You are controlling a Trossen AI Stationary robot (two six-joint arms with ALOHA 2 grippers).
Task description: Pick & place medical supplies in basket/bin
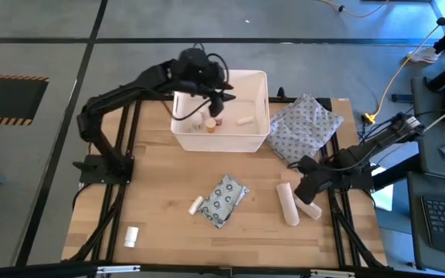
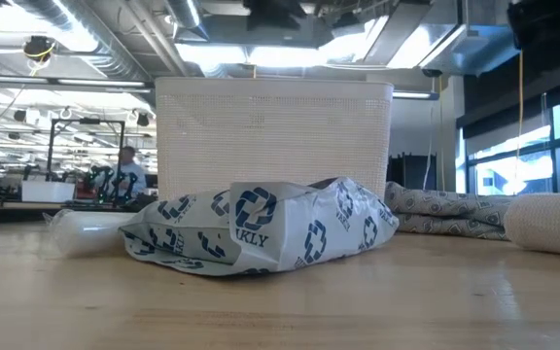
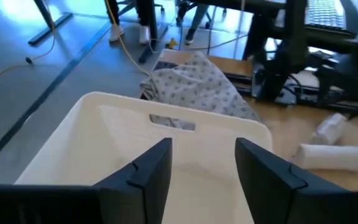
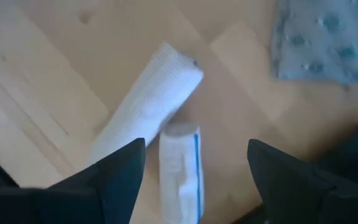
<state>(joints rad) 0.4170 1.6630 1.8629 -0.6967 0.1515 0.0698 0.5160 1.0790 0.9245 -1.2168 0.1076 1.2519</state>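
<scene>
Wooden worktop (image 1: 168,232), light planks, near half mostly bare. White rectangular plastic tub (image 1: 257,108) with rounded corners sits at the far middle edge; a white-and-orange pill bottle (image 1: 212,123), another small white item (image 1: 198,123) and a cream roll piece (image 1: 245,120) lie inside. Grey patterned cloth pouch (image 1: 304,127) lies just right of the tub, touching its right wall, near the right edge.

Left arm reaches from the left frame, elbow bent, wrist over the tub's left half. Left tool (image 3: 202,171) hangs above the tub interior, fingers parted, nothing between them.

Right arm comes in from the right edge, folded low. Right tool (image 4: 194,171) hovers over a cream gauze roll (image 4: 148,106) and a small white tube (image 4: 180,168), fingers spread wide either side, gripping nothing. The two items lie side by side, touching, near the right front.

Flat grey dotted packet (image 1: 224,199) lies mid-worktop, crumpled, with a small white tube (image 1: 195,205) just at its left. Small white bottle (image 1: 131,236) lies alone near the front left, well apart from everything.
</scene>
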